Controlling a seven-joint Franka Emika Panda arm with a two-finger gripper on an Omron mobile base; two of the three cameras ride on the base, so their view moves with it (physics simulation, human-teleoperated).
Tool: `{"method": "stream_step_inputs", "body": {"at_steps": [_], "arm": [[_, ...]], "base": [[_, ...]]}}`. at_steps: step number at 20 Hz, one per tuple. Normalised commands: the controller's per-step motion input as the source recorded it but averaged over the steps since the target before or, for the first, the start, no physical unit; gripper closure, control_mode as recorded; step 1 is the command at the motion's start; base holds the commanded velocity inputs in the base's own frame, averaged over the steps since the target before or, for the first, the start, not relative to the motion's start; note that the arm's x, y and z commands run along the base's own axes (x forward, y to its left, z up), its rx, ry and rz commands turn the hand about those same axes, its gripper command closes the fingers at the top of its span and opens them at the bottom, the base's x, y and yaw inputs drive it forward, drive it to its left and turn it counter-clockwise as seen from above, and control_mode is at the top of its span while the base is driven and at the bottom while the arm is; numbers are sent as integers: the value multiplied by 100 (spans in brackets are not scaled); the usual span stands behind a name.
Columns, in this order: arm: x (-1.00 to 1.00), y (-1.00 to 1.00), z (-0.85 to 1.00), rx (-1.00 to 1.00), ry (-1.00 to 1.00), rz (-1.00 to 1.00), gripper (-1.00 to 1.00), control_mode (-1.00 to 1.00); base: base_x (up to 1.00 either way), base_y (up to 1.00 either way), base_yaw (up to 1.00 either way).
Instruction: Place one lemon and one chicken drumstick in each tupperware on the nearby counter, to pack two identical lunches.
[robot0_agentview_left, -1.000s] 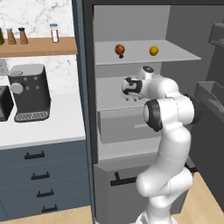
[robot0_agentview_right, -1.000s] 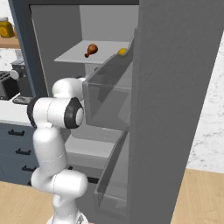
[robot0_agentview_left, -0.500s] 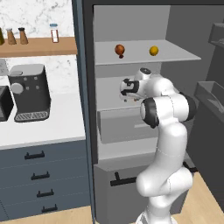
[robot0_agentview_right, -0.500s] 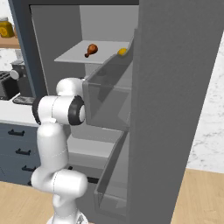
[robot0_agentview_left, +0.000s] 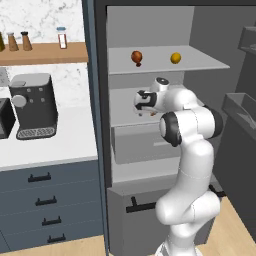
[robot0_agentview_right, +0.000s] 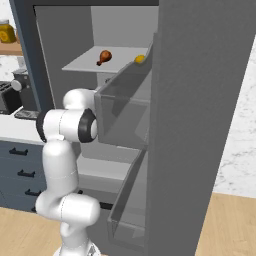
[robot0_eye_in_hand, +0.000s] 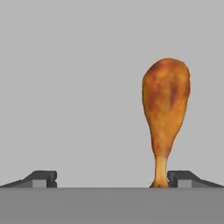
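Observation:
My gripper (robot0_agentview_left: 142, 102) reaches into the open fridge just above the second shelf (robot0_agentview_left: 125, 117). In the hand view the gripper (robot0_eye_in_hand: 112, 178) is open, and a brown chicken drumstick (robot0_eye_in_hand: 166, 100) lies on the grey shelf ahead, its bone end beside the right fingertip (robot0_eye_in_hand: 181, 177). Another drumstick (robot0_agentview_left: 136, 56) and a yellow lemon (robot0_agentview_left: 175, 58) rest on the top shelf; the right base view shows that drumstick (robot0_agentview_right: 104, 56) and lemon (robot0_agentview_right: 139, 59) too. The white counter (robot0_agentview_left: 50, 145) lies left of the fridge. The tupperware trays are out of view.
A black coffee machine (robot0_agentview_left: 32, 105) stands on the counter under a wooden wall shelf (robot0_agentview_left: 45, 52) with jars. The open fridge door (robot0_agentview_right: 200, 125) with its bins stands close on the right. A closed fridge drawer (robot0_agentview_left: 145, 145) sits below the second shelf.
My hand has edged slightly left over the second shelf and the elbow has swung a little to the right. The food on the top shelf has not moved.

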Motion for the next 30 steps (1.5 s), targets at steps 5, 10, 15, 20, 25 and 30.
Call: {"method": "stream_step_inputs", "body": {"at_steps": [5,10,15,20,25,30], "arm": [[0,27,5,0,0,0,-100,-100],[1,2,9,-1,0,-1,-100,-100],[12,-30,3,0,0,-12,-100,-100],[13,-27,26,0,0,-9,-100,-100],[25,0,16,0,0,0,-100,-100],[20,0,0,0,0,0,-100,-100]], "base": [[0,0,0],[0,0,0],[0,0,0],[0,0,0],[0,0,0],[0,0,0]]}}
